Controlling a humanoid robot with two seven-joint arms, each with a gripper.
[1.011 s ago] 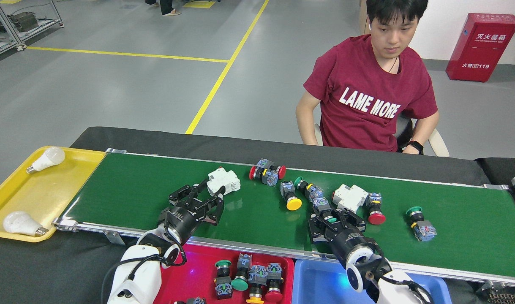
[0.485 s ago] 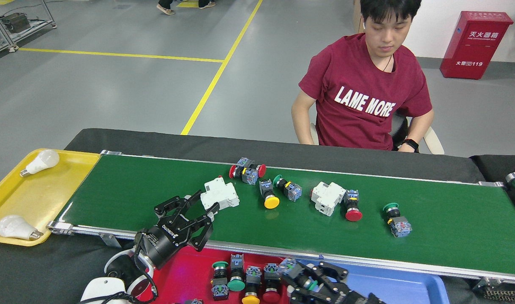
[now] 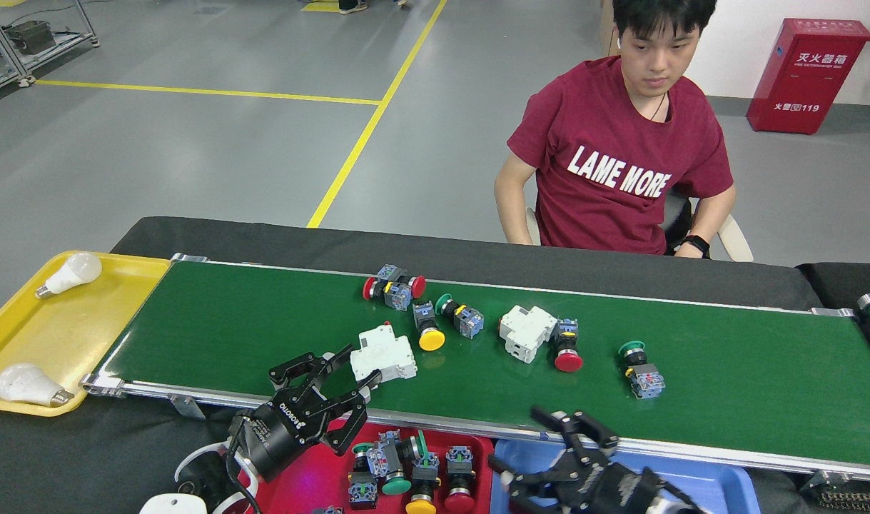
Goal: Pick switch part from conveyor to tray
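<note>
Switch parts lie scattered on the conveyor (image 3: 263, 321): a red pair (image 3: 394, 289) at the far rail, a yellow-capped one (image 3: 427, 327), a green-capped one (image 3: 459, 316), a red one (image 3: 566, 346) touching a white breaker (image 3: 526, 332), and another green one (image 3: 640, 371) to the right. My left gripper (image 3: 345, 385) hangs spread wide at the near rail, just beside a second white breaker (image 3: 383, 354). My right gripper (image 3: 549, 446) is spread and empty over the blue tray (image 3: 720, 489). More switches fill the red tray (image 3: 313, 471).
</note>
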